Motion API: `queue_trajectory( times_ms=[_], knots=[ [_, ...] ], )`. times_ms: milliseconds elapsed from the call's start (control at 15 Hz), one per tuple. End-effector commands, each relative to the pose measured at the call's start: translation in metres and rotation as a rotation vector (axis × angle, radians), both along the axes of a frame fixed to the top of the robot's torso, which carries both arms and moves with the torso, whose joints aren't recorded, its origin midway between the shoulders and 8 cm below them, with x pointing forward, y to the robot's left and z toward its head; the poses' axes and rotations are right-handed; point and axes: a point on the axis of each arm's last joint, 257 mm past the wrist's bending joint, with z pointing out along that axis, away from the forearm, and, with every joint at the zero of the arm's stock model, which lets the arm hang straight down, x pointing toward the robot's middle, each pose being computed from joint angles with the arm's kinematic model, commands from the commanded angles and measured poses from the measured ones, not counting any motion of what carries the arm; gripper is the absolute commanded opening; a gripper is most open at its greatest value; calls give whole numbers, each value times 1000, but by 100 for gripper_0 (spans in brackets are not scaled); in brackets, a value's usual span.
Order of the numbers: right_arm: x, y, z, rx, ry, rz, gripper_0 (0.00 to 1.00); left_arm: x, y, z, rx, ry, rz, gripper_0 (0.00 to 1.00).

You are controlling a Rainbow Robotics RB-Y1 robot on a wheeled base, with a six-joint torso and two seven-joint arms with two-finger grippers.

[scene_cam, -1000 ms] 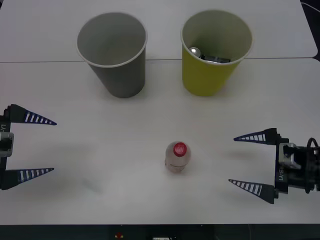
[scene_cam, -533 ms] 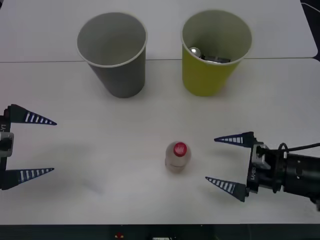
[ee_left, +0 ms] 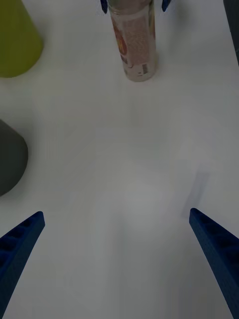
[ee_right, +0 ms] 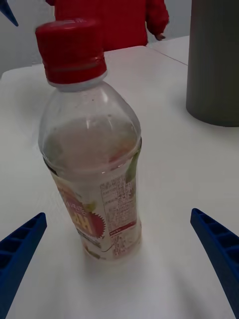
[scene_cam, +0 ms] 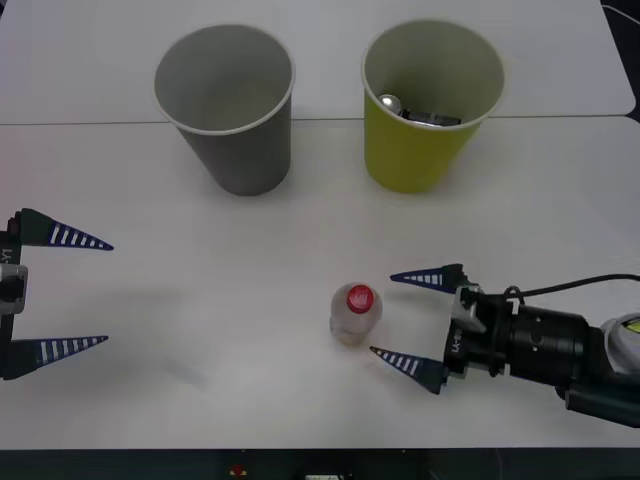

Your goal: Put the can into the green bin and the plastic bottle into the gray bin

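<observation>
Right claw (scene_cam: 408, 319): fingers spread wide, holding nothing, just right of upright plastic bottle (scene_cam: 354, 313) on desk (scene_cam: 230, 300), untouched.

The plastic bottle (ee_right: 92, 149) stands upright on the white table (ee_right: 169, 164), straight ahead of the right gripper (ee_right: 119, 249) and centred between its two blue ribbed fingers (ee_right: 219, 249), which are spread wide and touch nothing. Its red screw cap (ee_right: 72, 50) is on, and the yellow and red label (ee_right: 99, 219) wraps its lower half. Beyond the bottle and off to one side stands the gray bin (ee_right: 214, 60), well apart from it. Past the table's far edge is a person's red sleeve (ee_right: 109, 22).
</observation>
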Motion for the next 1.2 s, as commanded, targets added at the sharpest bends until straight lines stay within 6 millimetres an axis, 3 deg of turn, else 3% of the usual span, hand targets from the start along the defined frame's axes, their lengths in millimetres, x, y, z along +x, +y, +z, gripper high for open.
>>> queue_trajectory(
  times_ms=[67, 600, 867, 933, 1000, 1067, 1200],
  knots=[
    [1, 16, -4, 23, 11, 9, 100, 0, 0, 0, 0, 0, 0, 100],
    [9, 53, -16, 62, 22, 21, 100, 0, 0, 0, 0, 0, 0, 100],
    [10, 60, -17, 68, 18, 16, 100, 0, 0, 0, 0, 0, 0, 100],
    [10, 61, -17, 67, 17, 14, 92, 0, 0, 0, 0, 0, 0, 100],
    [11, 60, -18, 64, 13, 12, 56, 0, 0, 0, 0, 0, 0, 100],
    [10, 61, -17, 66, 14, 12, 0, 0, 0, 0, 0, 0, 0, 100],
    [10, 62, -18, 66, 15, 12, 0, 0, 0, 0, 0, 0, 0, 100]
  ],
)
